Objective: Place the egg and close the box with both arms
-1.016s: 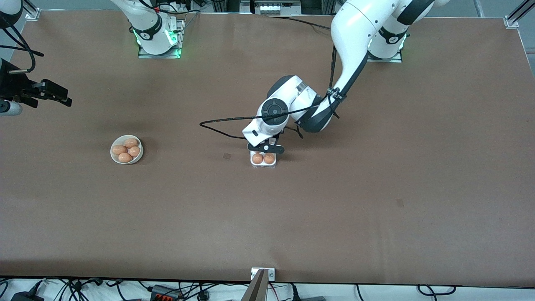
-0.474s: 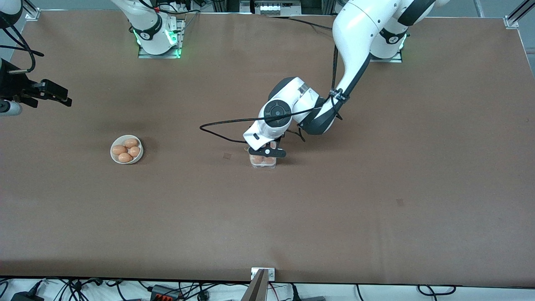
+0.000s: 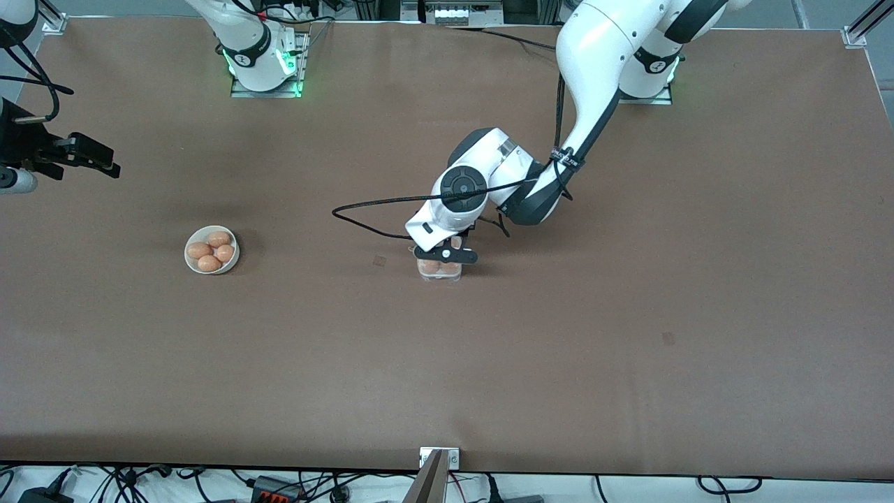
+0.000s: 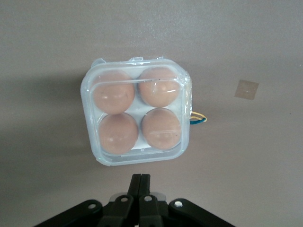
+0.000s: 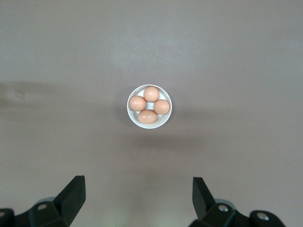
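The box (image 3: 440, 274) stands mid-table, its clear lid down over the white tray (image 4: 138, 157). Several orange-brown eggs (image 4: 113, 92) fill its cells, and the egg of the task cannot be told from the others. My left gripper (image 3: 447, 256) hangs just over the edge of the box that faces the robots. In the left wrist view, the left gripper (image 4: 141, 177) has its fingers shut together with nothing between them, a little clear of the box rim. My right gripper (image 3: 105, 166) waits high toward the right arm's end of the table, open and empty (image 5: 137, 180).
A round white bowl (image 3: 234, 258) with several more eggs (image 3: 209, 263) sits toward the right arm's end of the table, and the right wrist view shows the bowl (image 5: 130, 115) from straight above. A black cable (image 3: 363, 206) loops from the left wrist over the table beside the box.
The clear lid has come down over the eggs, which lay uncovered a second ago. The left gripper shifted slightly over the box. The right arm has not moved.
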`<state>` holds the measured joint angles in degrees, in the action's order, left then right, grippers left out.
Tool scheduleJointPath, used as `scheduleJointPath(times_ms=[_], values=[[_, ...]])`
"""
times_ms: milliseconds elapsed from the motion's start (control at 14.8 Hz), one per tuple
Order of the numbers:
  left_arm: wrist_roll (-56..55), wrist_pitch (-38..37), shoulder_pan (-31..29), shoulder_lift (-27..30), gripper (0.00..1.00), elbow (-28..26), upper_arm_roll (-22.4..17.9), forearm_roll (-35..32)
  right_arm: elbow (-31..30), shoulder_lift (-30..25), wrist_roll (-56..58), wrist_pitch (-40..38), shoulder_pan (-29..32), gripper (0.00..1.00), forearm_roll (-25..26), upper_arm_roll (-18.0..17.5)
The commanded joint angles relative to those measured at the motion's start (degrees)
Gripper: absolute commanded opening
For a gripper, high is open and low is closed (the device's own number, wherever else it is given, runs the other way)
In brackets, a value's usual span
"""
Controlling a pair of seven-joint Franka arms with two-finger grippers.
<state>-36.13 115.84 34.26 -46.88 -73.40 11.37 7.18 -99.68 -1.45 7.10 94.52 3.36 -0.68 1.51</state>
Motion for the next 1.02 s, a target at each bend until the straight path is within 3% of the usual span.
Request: scheduleJointPath(times_ms=[0,203,339,474,677,948], values=[[-0.78,-1.50,-0.33,1.78,0.11,0.71,-0.64,-0.67,1.16,0.22,-0.16,-1.18,-0.02,1.00,0.24,-0.02],[0.01,-4.47,-3.04,4.50,0.16,0.53,-1.26,-0.85,1.16,0.22,-0.25,-1.18,-0.20,1.00,0.33,-0.02],[0.01,-7.55,-3.85,6.78,0.24,0.36,-1.26,-0.85,1.16,0.22,-0.25,-1.26,-0.02,1.00,0.32,-0.02],[0.10,-10.62,-5.16,8.98,0.48,0.36,-1.96,-0.85,1.16,0.22,-0.25,-1.27,-0.02,1.00,0.33,-0.02],[0.88,-13.79,-8.50,13.02,1.00,-0.08,-2.05,-0.94,1.16,0.22,-0.34,-1.27,-0.11,1.00,0.33,-0.02],[8.45,-21.43,-13.50,18.30,1.00,-0.17,-1.44,-4.01,0.98,0.22,0.28,-1.53,0.06,1.00,0.24,-0.02]])
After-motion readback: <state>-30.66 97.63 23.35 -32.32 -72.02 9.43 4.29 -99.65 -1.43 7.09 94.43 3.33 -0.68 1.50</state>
